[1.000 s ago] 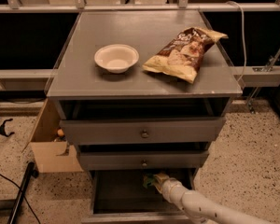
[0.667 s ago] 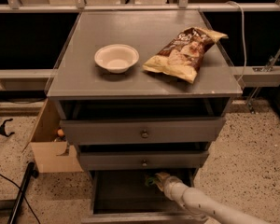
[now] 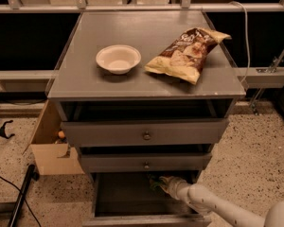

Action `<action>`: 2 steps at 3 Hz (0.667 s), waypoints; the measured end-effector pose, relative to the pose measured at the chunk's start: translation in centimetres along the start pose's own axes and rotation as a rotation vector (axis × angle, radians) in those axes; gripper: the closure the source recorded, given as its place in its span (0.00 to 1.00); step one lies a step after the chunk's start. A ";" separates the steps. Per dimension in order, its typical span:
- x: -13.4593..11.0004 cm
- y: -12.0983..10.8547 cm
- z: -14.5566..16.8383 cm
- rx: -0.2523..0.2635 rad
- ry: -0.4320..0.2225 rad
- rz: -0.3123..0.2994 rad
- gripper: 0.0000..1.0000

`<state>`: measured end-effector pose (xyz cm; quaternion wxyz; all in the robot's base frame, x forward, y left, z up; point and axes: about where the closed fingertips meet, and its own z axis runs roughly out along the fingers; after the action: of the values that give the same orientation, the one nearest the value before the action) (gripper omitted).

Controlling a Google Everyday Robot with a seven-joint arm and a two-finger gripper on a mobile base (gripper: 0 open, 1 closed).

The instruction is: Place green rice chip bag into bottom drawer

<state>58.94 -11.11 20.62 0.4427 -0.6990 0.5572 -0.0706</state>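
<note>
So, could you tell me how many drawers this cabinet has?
3: top drawer and middle drawer, both knobbed; bottom drawer pulled out below them, with the gripper inside it at the green rice chip bag.

floor (image 3: 255,141): pale speckled stone | furniture: grey bench (image 3: 132,82) with stacked drawers, centre | left: open cardboard box (image 3: 49,157) just beside bench | behind: metal rail (image 3: 132,7), dark recess beneath | right: white cable (image 3: 246,32) hanging | gripper (image 3: 162,182): low, inside bottom drawer (image 3: 128,197)
</note>
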 end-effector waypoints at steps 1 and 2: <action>0.7 1.0 0.8 -0.064 0.001 0.038 1.00; 1.1 1.7 1.1 -0.113 0.014 0.073 1.00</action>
<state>58.83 -11.40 18.35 0.4010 -0.7014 0.5886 -0.0275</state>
